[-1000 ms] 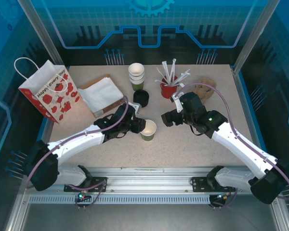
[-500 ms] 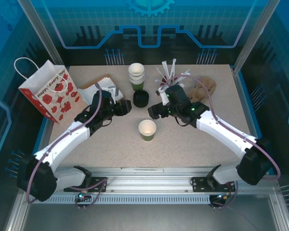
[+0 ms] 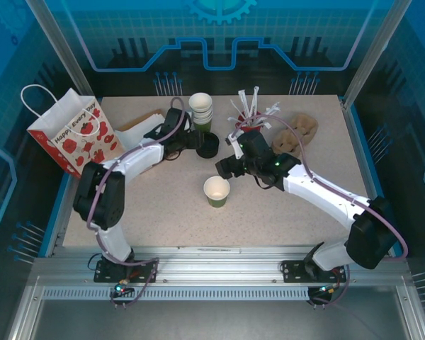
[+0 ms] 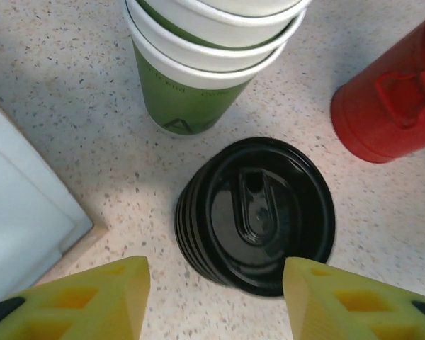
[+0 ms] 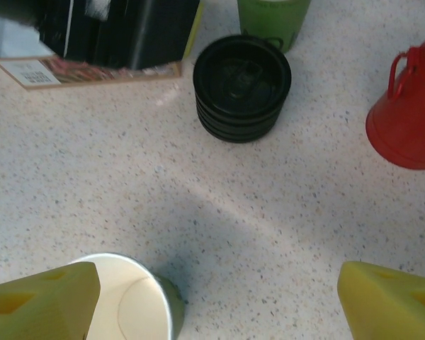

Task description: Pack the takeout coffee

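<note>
- The olive-green paper cup point(image 3: 217, 191) stands upright near the middle of the tabletop point(image 3: 283, 212), slightly toward the near edge. Its mouth is open and shows a white interior.
- The left fingers point(image 4: 92, 297) are apart and hold nothing. They sit over the far-centre part of the tabletop.
- In the left wrist view, the stack of black lids point(image 4: 258, 212) lies between the two left fingers and just ahead of them. The view does not show whether either finger touches it.
- The right fingers point(image 5: 42, 301) are spread wide and hold nothing. They hang above the tabletop just on the far side of the olive-green paper cup. In the right wrist view, the cup rim appears just beside the left-hand finger.
- The stack of black lids is well apart from the olive-green paper cup, on its far side.
- A stack of white-rimmed cups point(image 3: 200, 112) stands just behind the lids, close to the far edge.
- A red cup of white straws point(image 3: 248, 131) stands to the right of the lids.
- A brown cardboard carrier point(image 3: 299, 133) lies further right, toward the far right corner.
- A poppy-printed paper bag point(image 3: 74, 134) stands at the far left corner.
- A flat white packet point(image 3: 140, 131) lies between the bag and the lids, partly under the left arm.
</note>
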Robot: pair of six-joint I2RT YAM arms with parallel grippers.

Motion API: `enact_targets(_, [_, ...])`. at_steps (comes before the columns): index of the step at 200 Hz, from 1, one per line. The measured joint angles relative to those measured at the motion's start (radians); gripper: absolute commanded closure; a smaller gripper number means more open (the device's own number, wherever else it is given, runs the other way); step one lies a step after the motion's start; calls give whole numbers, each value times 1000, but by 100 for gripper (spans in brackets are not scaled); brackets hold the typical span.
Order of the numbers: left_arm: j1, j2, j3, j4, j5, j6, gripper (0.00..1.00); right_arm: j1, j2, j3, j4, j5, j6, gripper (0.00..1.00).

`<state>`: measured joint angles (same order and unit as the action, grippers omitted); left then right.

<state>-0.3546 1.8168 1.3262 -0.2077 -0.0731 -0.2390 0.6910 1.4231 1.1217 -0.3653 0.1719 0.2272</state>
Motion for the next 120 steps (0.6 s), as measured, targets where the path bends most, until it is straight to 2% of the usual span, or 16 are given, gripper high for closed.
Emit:
enact_targets(23, [-2,75,82,-31,-18,24,56,-5,-5,-26,0,1,0,11])
enact_targets(54, [-9,150,177,-73,-56,63,57,-7,-11,-32,1,0,-3,11])
enact_targets(120, [-15,233,238,-129,-99,116,66,-11,-13,-41,19,-14,-7,11])
